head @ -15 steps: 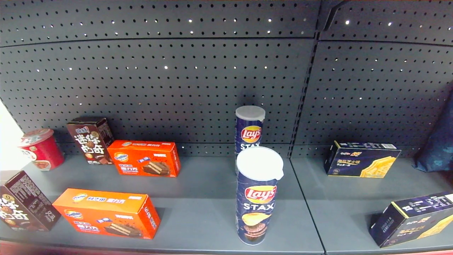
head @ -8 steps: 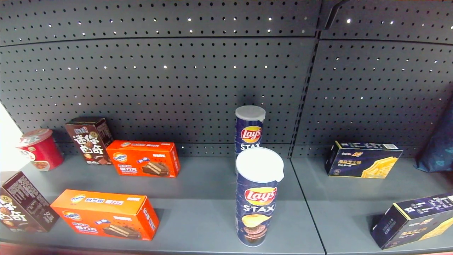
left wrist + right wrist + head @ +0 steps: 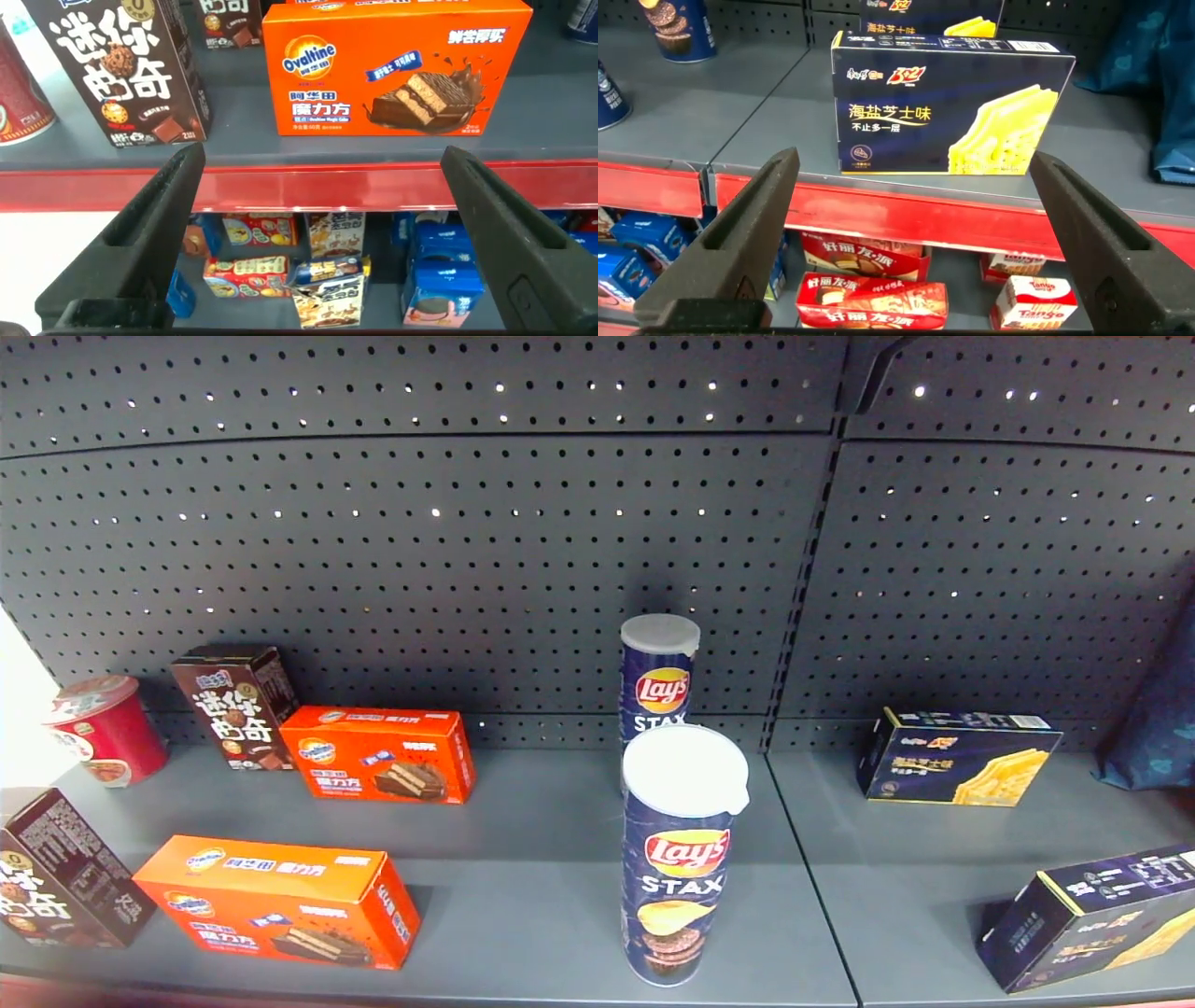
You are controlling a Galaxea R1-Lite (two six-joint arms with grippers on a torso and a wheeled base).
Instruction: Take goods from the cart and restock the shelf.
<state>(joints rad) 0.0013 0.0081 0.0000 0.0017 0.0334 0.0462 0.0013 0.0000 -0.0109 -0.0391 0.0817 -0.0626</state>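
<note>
1. Shelf (image 3: 541, 859) is part stocked: chip cans (image 3: 681, 868), orange boxes (image 3: 280, 901) and navy boxes (image 3: 957, 761) stand with wide gaps between.
2. Left gripper (image 3: 322, 159) and right gripper (image 3: 915, 163) are spread and empty, facing the shelf's front edge.
3. Judgement: nothing is in hand, and more restocking is due.

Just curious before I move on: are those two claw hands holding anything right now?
Left gripper: open, holding nothing, in front of the orange box.
Right gripper: open, holding nothing, in front of the dark blue box.

Printed logos and lettering mark the chip cans (image 3: 680, 877), orange boxes (image 3: 280, 901) and navy boxes (image 3: 957, 758).
</note>
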